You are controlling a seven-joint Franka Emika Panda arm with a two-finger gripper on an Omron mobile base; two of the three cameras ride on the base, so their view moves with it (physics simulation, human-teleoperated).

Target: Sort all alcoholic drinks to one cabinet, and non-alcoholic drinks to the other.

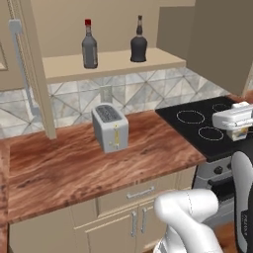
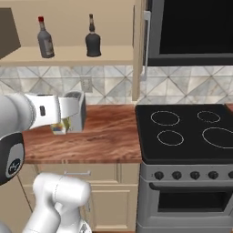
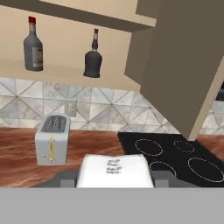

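Observation:
My gripper (image 3: 114, 176) is shut on a small carton (image 3: 116, 168) with a white printed top and a yellowish side (image 2: 58, 129), a non-alcoholic drink. It hangs in front of the counter, short of its front edge. The wide tan cabinet stands open above the counter, and on its pale shelf (image 1: 113, 63) stand both alcoholic drinks. One is the slim grey bottle with a red cap (image 1: 89, 47) (image 3: 33, 46). The squat black bottle (image 1: 139, 42) (image 3: 93, 59) is to its right. Both are well above and beyond the gripper (image 2: 63, 123). The other cabinet is out of view.
A silver toaster (image 1: 110, 127) sits on the wooden counter (image 1: 64, 163) below the shelf. The black stove top (image 2: 182, 129) lies to the right, with a dark microwave (image 2: 191, 32) above it. The open cabinet door (image 3: 183, 61) juts out at the shelf's right, and another door with a grey bar handle (image 1: 17, 49) at its left.

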